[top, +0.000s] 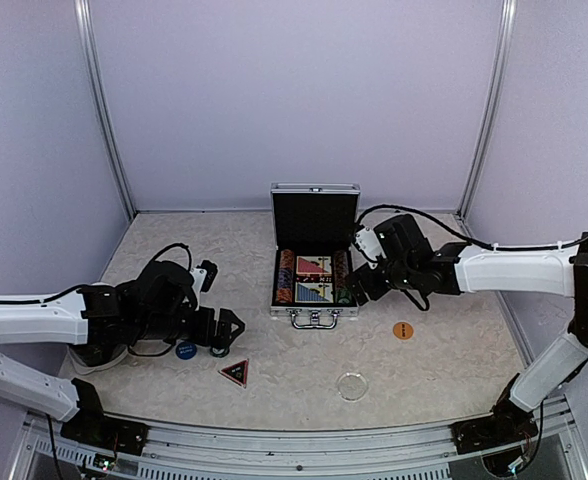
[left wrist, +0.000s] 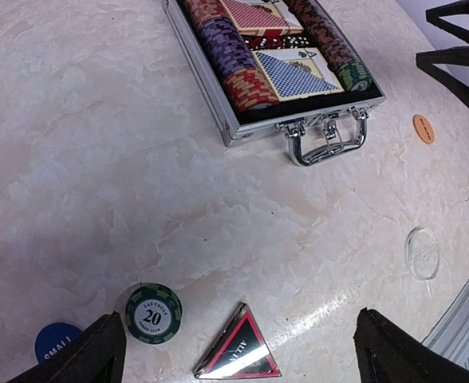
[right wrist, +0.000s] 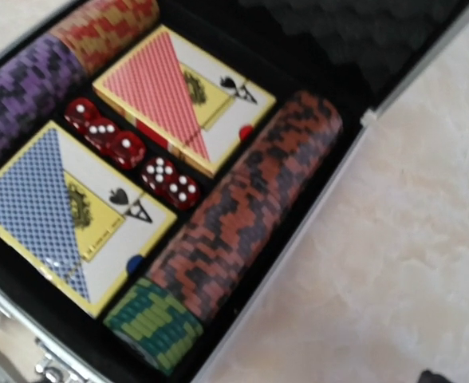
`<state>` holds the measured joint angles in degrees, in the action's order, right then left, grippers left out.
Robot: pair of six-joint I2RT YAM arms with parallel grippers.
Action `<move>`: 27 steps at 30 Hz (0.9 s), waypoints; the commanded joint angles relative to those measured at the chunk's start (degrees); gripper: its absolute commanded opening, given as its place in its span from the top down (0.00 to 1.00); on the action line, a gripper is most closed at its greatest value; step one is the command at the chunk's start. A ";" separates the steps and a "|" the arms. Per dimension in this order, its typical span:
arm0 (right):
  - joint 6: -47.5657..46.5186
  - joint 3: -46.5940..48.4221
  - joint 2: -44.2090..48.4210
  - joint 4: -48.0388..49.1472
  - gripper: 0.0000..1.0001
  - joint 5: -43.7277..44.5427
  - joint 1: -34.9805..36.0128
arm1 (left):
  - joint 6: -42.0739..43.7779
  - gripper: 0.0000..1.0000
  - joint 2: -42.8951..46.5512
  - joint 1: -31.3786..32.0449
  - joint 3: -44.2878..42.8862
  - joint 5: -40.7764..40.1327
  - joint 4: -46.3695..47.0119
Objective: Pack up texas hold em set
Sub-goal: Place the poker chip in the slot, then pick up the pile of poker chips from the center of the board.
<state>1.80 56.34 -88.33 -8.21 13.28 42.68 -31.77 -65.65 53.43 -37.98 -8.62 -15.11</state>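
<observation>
Left gripper (top: 234, 330): raised near the green chip (left wrist: 153, 313), jaws wide apart.
Right gripper (top: 357, 285): at the case's (top: 314, 215) right side, jaws apart, empty.
Cut off: blue button (left wrist: 55, 339).

Upright case lid (top: 315, 215) walls off far side, right claw (top: 355, 287) crowds case's right edge, open tabletop (top: 294, 355) before handle (top: 314, 320).

Counted are one silver aluminium briefcase (top: 314, 218), two rows of striped poker chips (right wrist: 242, 207), one red-backed card deck (right wrist: 167, 92), one blue-backed card deck (right wrist: 55, 199), five red dice (right wrist: 127, 149), one loose green chip (left wrist: 153, 313), one round blue button (left wrist: 57, 341), one round orange button (top: 403, 330), one clear round disc (top: 352, 385) and one dark red-edged triangle marker (left wrist: 238, 355)
</observation>
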 commanded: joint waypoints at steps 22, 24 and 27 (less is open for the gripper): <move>6.55 -5.19 3.33 1.69 0.01 -1.64 -0.69 | -4.58 0.01 -14.86 -0.52 -0.16 -2.76 -1.80; 6.56 -5.65 3.60 1.72 0.01 -2.10 -0.68 | -4.17 0.03 -16.34 -0.65 -0.63 -2.57 -1.45; 6.51 -6.40 4.07 1.91 0.01 -1.45 -0.69 | -3.59 0.05 -18.55 -0.66 -1.11 -2.89 -1.19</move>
<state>7.62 51.24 -86.26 -7.70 11.40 42.39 -36.45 -82.21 53.21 -37.08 -10.09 -17.63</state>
